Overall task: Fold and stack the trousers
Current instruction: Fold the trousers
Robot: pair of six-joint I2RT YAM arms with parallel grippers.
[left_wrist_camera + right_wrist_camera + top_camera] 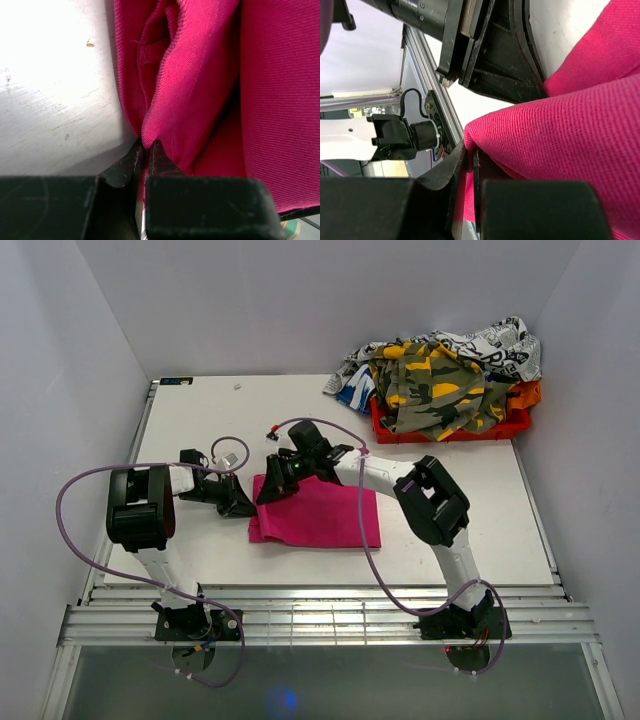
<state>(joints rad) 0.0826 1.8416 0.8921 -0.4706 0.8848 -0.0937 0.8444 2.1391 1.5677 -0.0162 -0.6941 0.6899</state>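
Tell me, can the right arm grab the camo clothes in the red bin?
Probably not yet: the right tool is shut on the pink trousers. Nothing seems to stand between it and the camo clothes.

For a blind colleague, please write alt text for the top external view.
Folded pink trousers lie on a white table, gripped by the left end effector at their left edge and the right end effector close beside it. A red bin heaped with clothes sits far right.

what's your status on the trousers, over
Left fingers, right fingers both shut on trousers edge. Trousers folded, mid-table, left edge held up. Clothes bin far right, not in the way.
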